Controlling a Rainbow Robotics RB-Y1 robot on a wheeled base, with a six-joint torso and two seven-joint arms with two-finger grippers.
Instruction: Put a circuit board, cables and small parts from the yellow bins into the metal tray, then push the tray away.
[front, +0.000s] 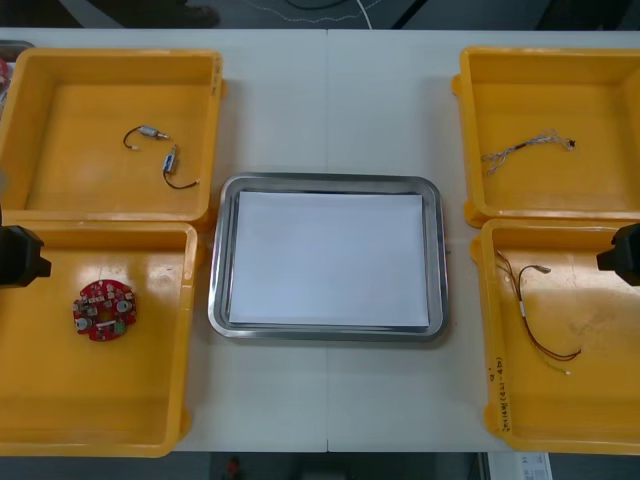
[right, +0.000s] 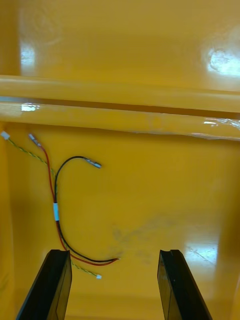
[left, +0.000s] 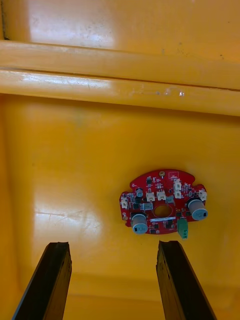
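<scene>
A round red circuit board lies in the near left yellow bin. My left gripper hovers open over that bin's floor, with the circuit board just beyond its fingertips, closer to one finger. My right gripper is open above the near right bin. A red, black and yellow cable curls beside one of its fingers. The metal tray, white inside, sits between the bins with nothing in it.
The far left bin holds two small metal parts with black leads. A pale twisted cable lies in the far right bin. The black ends of both arms show at the table's side edges, left and right.
</scene>
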